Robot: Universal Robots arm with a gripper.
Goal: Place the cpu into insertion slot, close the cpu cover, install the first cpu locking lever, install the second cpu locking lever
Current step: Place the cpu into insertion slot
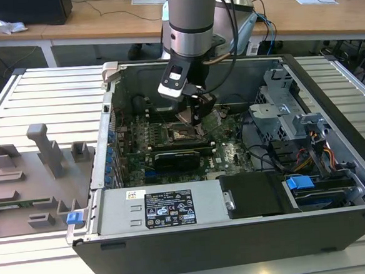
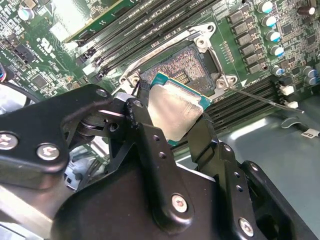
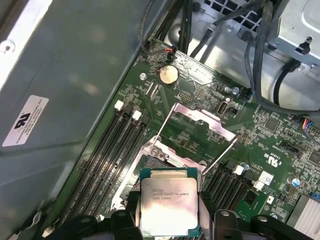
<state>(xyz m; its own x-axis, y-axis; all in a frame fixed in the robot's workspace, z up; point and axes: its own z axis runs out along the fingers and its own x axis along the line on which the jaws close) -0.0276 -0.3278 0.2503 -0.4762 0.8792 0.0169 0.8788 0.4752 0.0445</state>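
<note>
My gripper (image 1: 193,113) hangs inside the open computer case, shut on the cpu (image 2: 177,107), a flat square chip with a dull silver top. Black fingers (image 2: 146,131) press on two opposite edges of the chip. In the first wrist view the cpu (image 3: 169,202) hovers just above and slightly off the insertion slot (image 3: 150,159), apart from it. The insertion slot (image 2: 186,66) shows its bare pin field in the second wrist view. The cpu cover (image 3: 202,117) stands swung open beyond the socket. Two thin locking levers (image 3: 220,156) stick up, unlatched.
Long memory slots (image 3: 112,150) flank the socket on both sides. A black graphics card (image 1: 181,157) lies in front of the socket in the exterior view. Cables (image 3: 260,55) and a drive cage (image 1: 280,105) crowd one side. Grey fixtures (image 1: 42,153) sit at the exterior view's left.
</note>
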